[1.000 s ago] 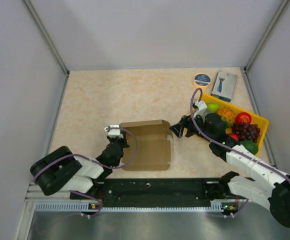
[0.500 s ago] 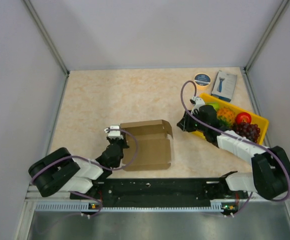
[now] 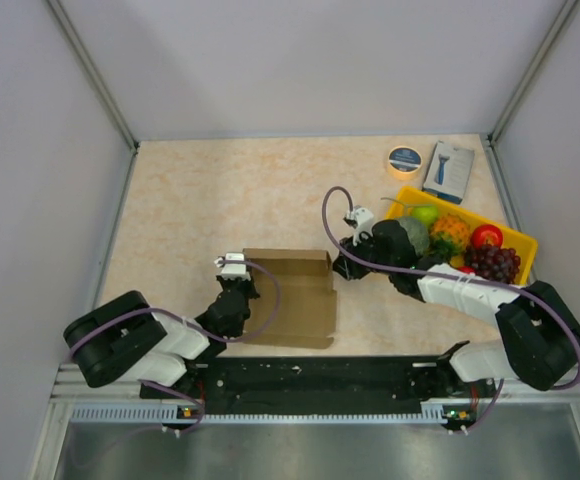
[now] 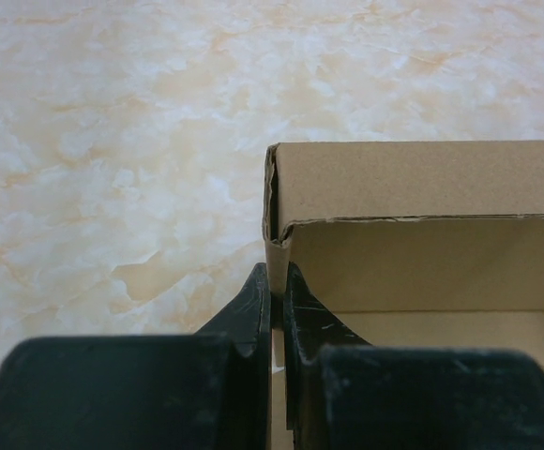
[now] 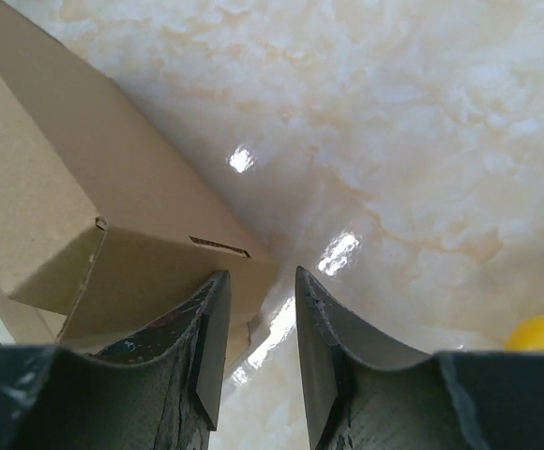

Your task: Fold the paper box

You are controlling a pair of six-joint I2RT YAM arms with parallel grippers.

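The paper box (image 3: 295, 298) is a brown carton lying open-topped near the table's front, between my arms. My left gripper (image 3: 238, 292) is shut on its left wall; in the left wrist view the black fingers (image 4: 253, 305) pinch the thin cardboard edge below the box's (image 4: 422, 187) near corner. My right gripper (image 3: 341, 266) sits at the far right corner of the box. In the right wrist view it (image 5: 260, 274) is partly open. Its left finger overlaps the carton's (image 5: 84, 187) slotted side and the corner tip lies just ahead of the gap, unclamped.
A yellow tray (image 3: 526, 243) of toy fruit stands at the right, just behind my right arm. Behind it lie a small blue-and-white box (image 3: 448, 170) and a round tin (image 3: 404, 158). Grey walls close in the table on three sides.
My right gripper swung left from beside the tray to the box's far right corner and its jaws narrowed. The box's right side looks pushed in slightly. The left gripper kept its grip.
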